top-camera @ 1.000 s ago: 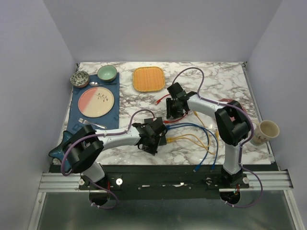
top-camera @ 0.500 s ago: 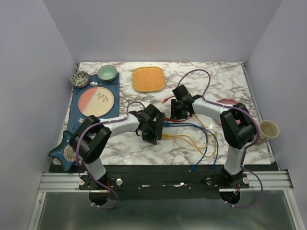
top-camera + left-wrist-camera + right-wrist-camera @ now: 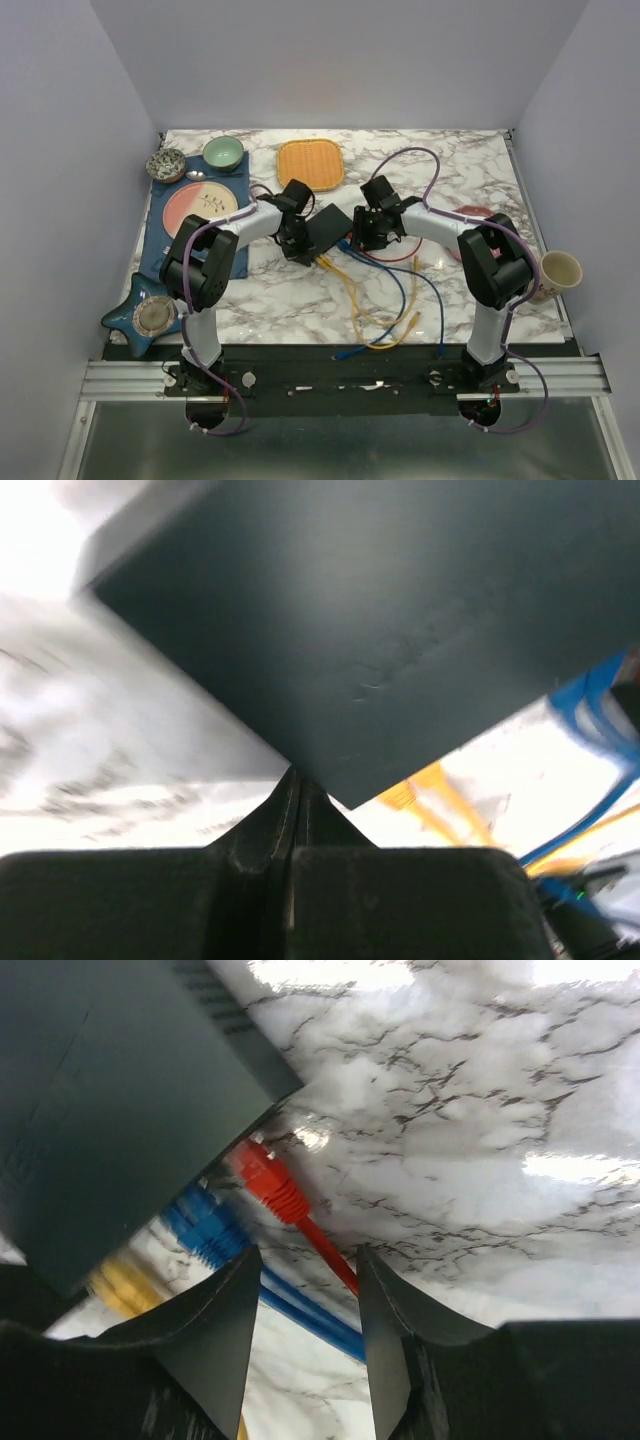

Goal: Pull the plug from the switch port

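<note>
The switch (image 3: 325,228) lies in the middle of the desk (image 3: 450,170), between the 2 arms, turned at a slant.

The left tool (image 3: 295,790) is clenched tight with nothing in it. Its tips sit right at 1 corner of the switch. I think it is pushing there to turn the box.

The right tool (image 3: 305,1260) is released. Its 2 fingers stand apart, 1 on each side of the red cable (image 3: 325,1250), just behind the red plug (image 3: 265,1180). They do not seem to squeeze it yet.

The red plug sits at the edge of the switch and looks like it is in its port. Beside it are the blue plugs (image 3: 205,1225) and a yellow plug (image 3: 125,1280), also at that edge.

So no plug is out yet. The tools are in place, but the main job is left to do. The right tool needs to close on the red plug and pull it straight away from the box while the left tool holds the box down.
</note>
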